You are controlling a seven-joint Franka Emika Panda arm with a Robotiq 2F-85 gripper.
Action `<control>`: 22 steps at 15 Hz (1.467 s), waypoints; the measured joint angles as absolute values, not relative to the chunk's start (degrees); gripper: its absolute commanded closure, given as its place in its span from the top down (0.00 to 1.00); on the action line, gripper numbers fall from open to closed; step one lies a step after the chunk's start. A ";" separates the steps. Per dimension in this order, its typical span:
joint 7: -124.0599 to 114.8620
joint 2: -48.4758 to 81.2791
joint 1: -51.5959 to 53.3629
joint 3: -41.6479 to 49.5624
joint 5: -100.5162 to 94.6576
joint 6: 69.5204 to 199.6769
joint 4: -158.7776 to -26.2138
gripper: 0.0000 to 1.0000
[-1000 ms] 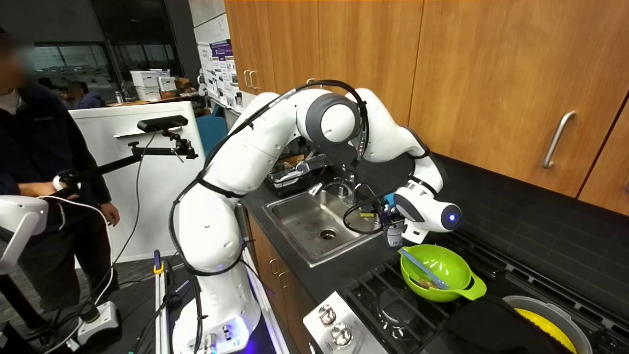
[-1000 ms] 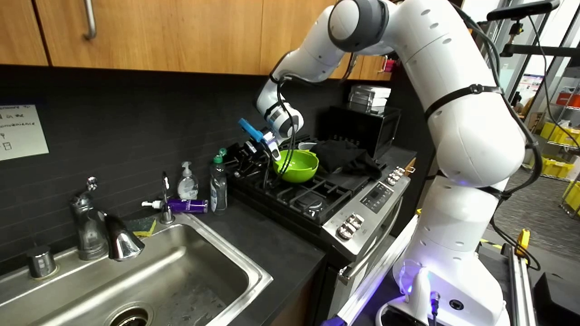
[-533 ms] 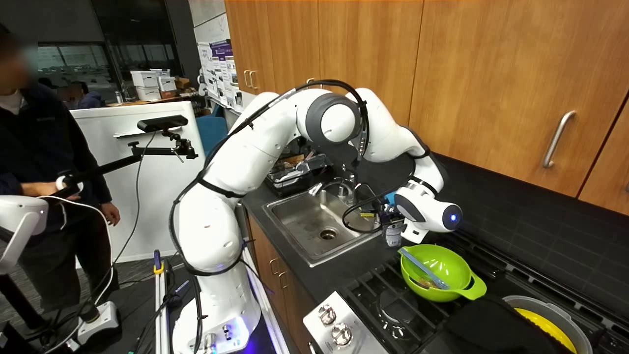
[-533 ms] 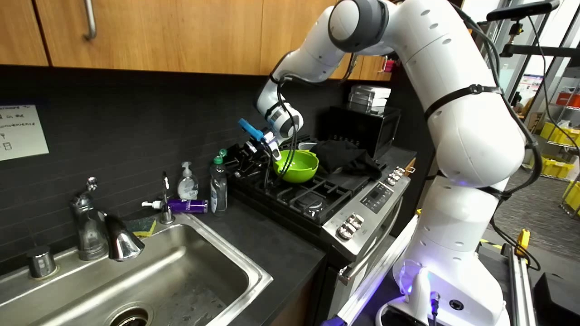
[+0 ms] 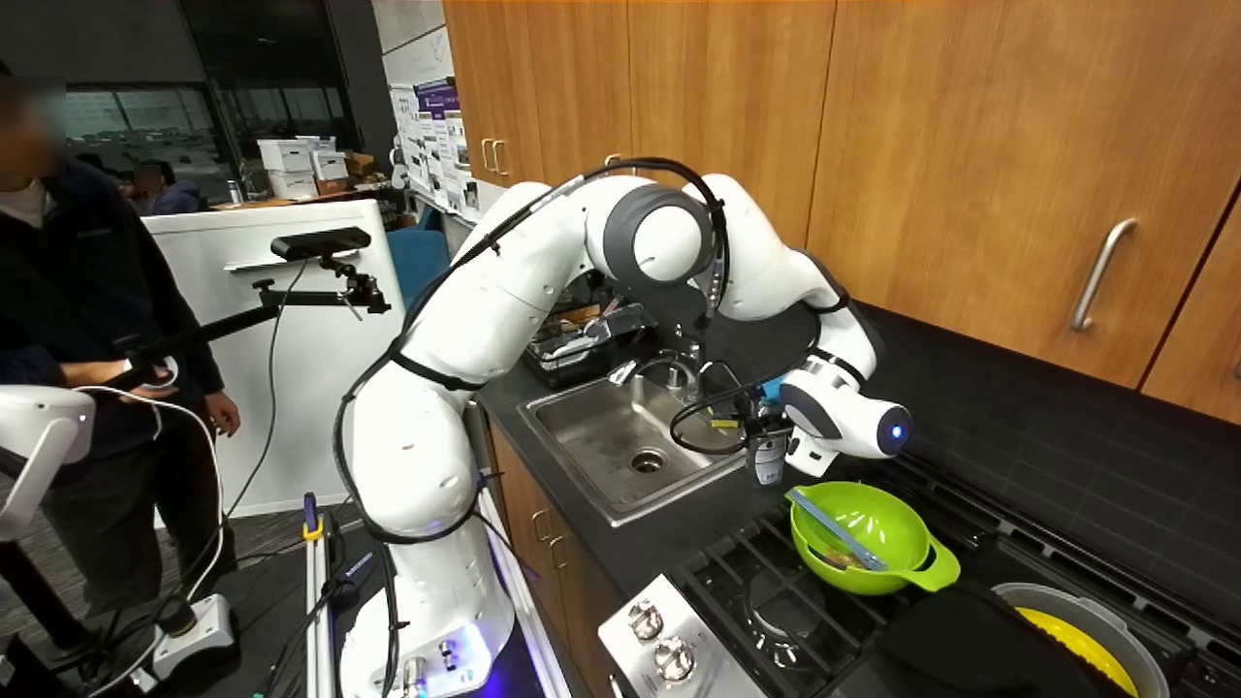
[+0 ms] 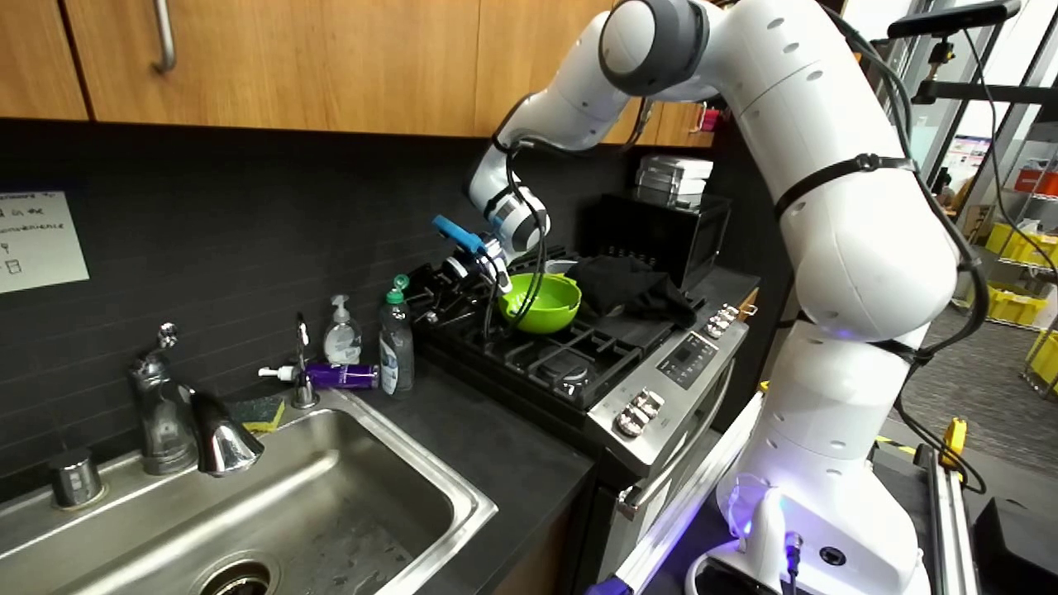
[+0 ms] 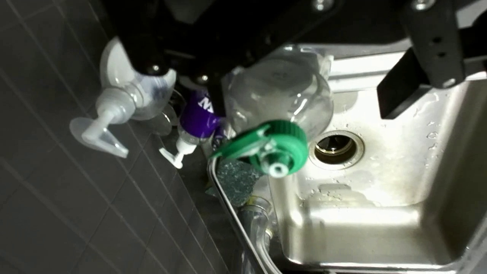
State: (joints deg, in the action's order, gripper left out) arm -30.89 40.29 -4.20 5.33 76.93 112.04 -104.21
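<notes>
At the green-capped bottle (image 7: 280,102), the pincer (image 7: 303,112) stands widely spread, gripping nothing; contact is unclear.

Two places stay unclear, looking from the wrist.
The green-capped bottle (image 7: 281,102) hides from me one corner of the sink (image 7: 395,167); the gripper (image 7: 302,114) covers the purple bottle's (image 7: 197,120) base.

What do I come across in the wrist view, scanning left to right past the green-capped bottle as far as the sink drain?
Clear pump bottle → purple pump bottle → green-capped bottle → sink drain.
</notes>
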 measured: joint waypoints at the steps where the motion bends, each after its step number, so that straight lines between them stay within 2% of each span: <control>1: -30.89 40.34 -4.36 5.29 76.26 110.10 -104.10 1.00; 8: -30.74 40.81 -4.95 5.21 73.62 100.84 -103.16 1.00; 22: -29.21 41.04 -4.85 5.22 73.59 102.66 -102.77 1.00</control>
